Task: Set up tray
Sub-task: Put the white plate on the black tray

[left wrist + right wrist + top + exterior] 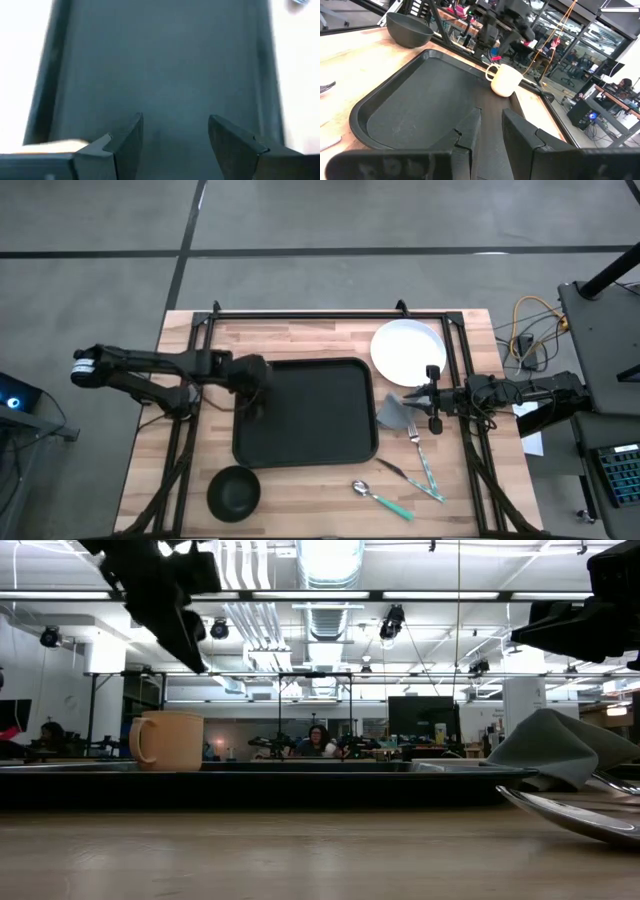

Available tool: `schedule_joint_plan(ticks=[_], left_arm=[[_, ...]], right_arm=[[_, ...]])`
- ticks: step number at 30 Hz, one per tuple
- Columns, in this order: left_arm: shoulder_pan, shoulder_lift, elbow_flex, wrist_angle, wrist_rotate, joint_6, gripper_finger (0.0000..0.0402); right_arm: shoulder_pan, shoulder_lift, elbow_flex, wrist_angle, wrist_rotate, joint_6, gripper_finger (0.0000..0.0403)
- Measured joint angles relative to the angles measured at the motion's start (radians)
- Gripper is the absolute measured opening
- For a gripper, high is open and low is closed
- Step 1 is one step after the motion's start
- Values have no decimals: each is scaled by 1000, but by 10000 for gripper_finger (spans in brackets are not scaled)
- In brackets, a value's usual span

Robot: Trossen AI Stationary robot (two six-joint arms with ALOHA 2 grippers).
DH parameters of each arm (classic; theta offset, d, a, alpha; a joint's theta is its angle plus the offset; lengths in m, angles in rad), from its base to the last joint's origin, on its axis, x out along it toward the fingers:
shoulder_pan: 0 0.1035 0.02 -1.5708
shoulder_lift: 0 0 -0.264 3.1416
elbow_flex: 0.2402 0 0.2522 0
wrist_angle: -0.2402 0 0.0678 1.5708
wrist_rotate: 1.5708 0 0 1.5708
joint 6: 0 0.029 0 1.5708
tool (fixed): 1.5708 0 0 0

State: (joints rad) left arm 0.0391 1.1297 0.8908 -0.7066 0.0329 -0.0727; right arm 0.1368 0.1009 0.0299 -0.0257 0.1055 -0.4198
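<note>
The black tray [310, 415] lies flat in the middle of the table. A cream mug [506, 80] stands upright on the tray's floor near its left edge [165, 740]; in the high view my left arm hides it. My left gripper [250, 392] hangs open just above the mug and clear of it, pointing down [175, 135]. My right gripper [430, 398] hovers off the tray's right edge, next to a crumpled grey napkin [395, 412]. Its fingers stand a narrow gap apart with nothing between them [491, 125].
A white plate [408, 350] lies at the far right of the table. A fork [415, 432], a knife [400, 470] and a teal-handled spoon [380, 496] lie near the tray's near right corner. A small black bowl [233, 492] sits by the near left corner.
</note>
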Motion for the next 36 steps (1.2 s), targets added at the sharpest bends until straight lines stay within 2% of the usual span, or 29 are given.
schedule_joint_plan(ticks=[12,30,36], left_arm=[[-240,0,6,-3,-1,38,202],[-479,0,8,0,29,10,202],[-541,0,7,81,27,9,202]], right_arm=[[0,0,0,0,0,0,68],[0,0,0,0,0,0,68],[0,0,0,0,0,0,68]])
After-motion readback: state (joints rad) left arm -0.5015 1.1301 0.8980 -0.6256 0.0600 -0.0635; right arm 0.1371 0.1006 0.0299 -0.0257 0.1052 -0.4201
